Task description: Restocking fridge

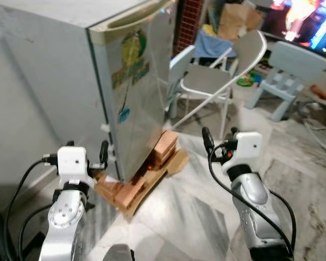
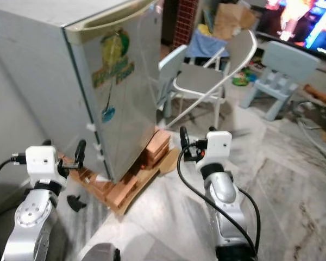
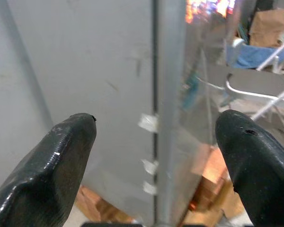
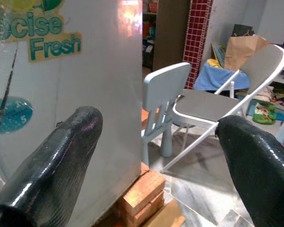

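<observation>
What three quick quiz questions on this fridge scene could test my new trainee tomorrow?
1. True or false: the door of the silver fridge with the green sticker is shut.
2. What does the fridge stand on? A) reddish bricks over flattened cardboard B) a wooden table C) a blue crate
3. Fill in: the left gripper and the right gripper each have their black fingers ____, holding nothing.

Key: 1 true; 2 A; 3 open. The grey folding metal chair stands beyond the fridge.
</observation>
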`<state>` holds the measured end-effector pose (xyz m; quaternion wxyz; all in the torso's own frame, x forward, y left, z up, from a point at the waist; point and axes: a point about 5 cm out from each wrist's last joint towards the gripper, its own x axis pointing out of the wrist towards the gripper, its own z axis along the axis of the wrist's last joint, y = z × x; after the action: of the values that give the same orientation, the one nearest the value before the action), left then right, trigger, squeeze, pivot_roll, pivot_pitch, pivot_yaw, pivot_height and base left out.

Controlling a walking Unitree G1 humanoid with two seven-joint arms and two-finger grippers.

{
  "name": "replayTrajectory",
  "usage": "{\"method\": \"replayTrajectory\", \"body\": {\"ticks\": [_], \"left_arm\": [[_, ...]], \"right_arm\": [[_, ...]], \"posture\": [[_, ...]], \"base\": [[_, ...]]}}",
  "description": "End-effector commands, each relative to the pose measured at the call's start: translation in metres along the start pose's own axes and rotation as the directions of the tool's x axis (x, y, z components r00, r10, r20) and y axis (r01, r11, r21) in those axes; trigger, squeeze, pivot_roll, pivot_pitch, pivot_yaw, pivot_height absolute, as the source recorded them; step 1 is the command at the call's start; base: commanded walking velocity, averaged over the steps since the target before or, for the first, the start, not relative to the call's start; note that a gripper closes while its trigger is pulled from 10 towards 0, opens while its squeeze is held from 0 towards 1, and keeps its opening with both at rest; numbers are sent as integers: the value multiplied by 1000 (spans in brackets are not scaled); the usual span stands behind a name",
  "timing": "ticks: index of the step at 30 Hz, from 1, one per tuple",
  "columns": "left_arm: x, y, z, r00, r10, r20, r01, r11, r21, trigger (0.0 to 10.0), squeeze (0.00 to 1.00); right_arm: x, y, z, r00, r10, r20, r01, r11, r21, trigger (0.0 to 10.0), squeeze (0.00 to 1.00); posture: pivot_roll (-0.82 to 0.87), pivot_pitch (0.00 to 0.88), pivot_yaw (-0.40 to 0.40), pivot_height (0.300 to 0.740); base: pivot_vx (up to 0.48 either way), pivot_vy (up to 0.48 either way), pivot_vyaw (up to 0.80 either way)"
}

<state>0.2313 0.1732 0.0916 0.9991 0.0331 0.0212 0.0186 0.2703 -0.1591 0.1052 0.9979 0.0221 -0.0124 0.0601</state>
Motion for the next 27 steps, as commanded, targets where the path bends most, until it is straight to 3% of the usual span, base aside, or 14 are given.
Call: {"method": "replayTrajectory", "body": {"ticks": [1,8,15,27], "left_arm": [[-1,-1,0,1000,-5,-3,5,1000,6,10000,0],[-1,-2,-1,1000,-20,-11,20,1000,0,10000,0],[-2,-3,-3,999,-40,-14,40,999,5,10000,0],[-1,-9,-2,997,-77,-2,77,997,9,10000,0]], "right_arm": [[-1,-6,-1,1000,-18,-9,18,1000,0,10000,0],[1,-4,-3,1000,-9,-16,9,1000,0,10000,0],[1,-3,-3,1000,-8,-15,8,1000,0,10000,0],[3,-2,3,1000,8,8,-7,1000,-27,10000,0]], "posture": [[152,0,-76,740],[158,0,-77,740],[159,0,-74,740],[148,0,-78,740]], "base": [[0,0,0],[0,0,0],[0,455,-669],[0,444,0]]}}
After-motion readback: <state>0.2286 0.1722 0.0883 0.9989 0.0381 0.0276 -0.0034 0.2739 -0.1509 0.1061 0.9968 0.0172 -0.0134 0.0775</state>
